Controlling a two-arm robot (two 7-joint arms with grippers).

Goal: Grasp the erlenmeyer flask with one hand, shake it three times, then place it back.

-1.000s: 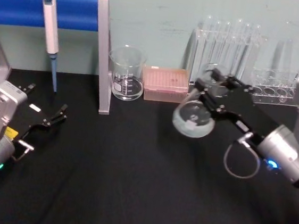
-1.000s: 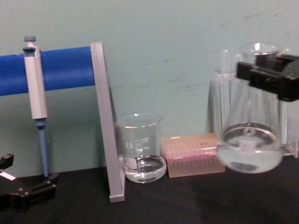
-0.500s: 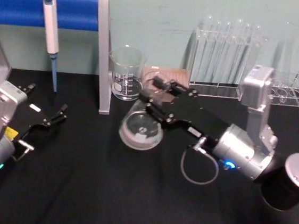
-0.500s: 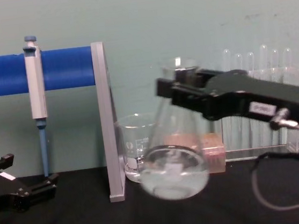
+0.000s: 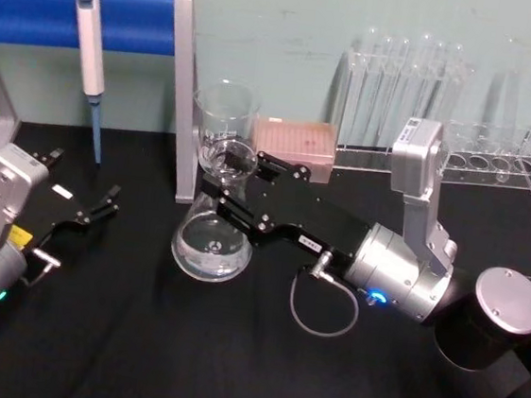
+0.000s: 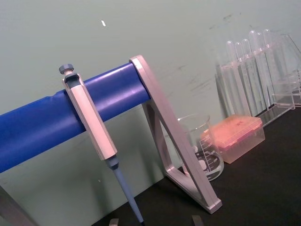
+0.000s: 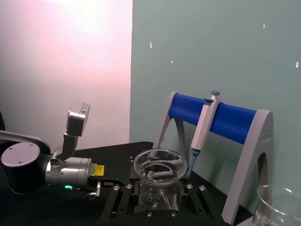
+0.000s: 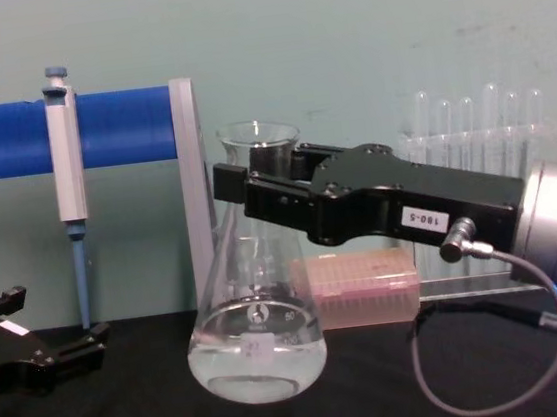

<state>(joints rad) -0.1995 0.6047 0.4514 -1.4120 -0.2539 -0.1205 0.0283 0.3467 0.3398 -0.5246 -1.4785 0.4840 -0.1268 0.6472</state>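
The erlenmeyer flask [image 5: 208,242] is clear glass with a little liquid in its wide base, and it stands upright left of centre over the black table. My right gripper [image 5: 227,180], the hand, is shut on its narrow neck just below the flared rim. In the chest view the flask [image 8: 257,344] hangs from the black right gripper [image 8: 258,187]; I cannot tell whether its base touches the table. The right wrist view looks down into the flask's rim [image 7: 159,164]. My left gripper [image 5: 86,173] rests open at the table's left edge, holding nothing.
A glass beaker [image 5: 226,107] stands right behind the flask, next to a pink tip box [image 5: 293,142]. A grey stand post [image 5: 182,95] with a blue bar holds a pipette [image 5: 90,52]. Test tubes in a clear rack [image 5: 402,90] line the back right.
My right arm has swung the flask from the right side of the table to left of centre. The flask has gone from tilted to upright. The left arm has not moved.
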